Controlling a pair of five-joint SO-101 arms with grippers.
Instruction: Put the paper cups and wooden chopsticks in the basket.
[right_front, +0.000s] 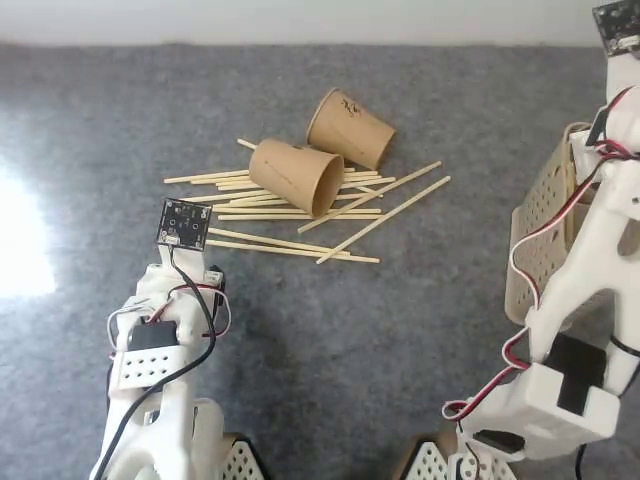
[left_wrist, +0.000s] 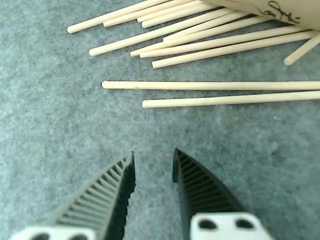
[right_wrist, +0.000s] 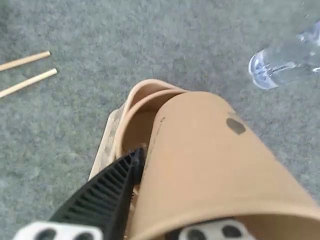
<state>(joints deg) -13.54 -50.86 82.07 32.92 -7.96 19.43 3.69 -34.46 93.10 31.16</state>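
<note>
Two paper cups (right_front: 297, 175) (right_front: 350, 128) lie on their sides on a loose pile of wooden chopsticks (right_front: 290, 212) in the middle of the grey carpet. My left gripper (left_wrist: 153, 156) hovers open just short of the nearest chopsticks (left_wrist: 210, 92), nothing between its fingers; a cup's edge (left_wrist: 290, 10) shows beyond them. My right gripper (right_wrist: 150, 162) is shut on a third paper cup (right_wrist: 210, 160), held tilted over the beige perforated basket (right_wrist: 105, 145) (right_front: 545, 215). Another cup's rim (right_wrist: 145, 100) sits inside the basket, right under the held cup.
A clear plastic bottle (right_wrist: 285, 62) lies on the carpet beyond the basket. Two chopstick ends (right_wrist: 27, 75) reach toward the basket's side. The carpet's pale far edge (right_front: 300, 30) runs along the back. Bare carpet lies between the two arms.
</note>
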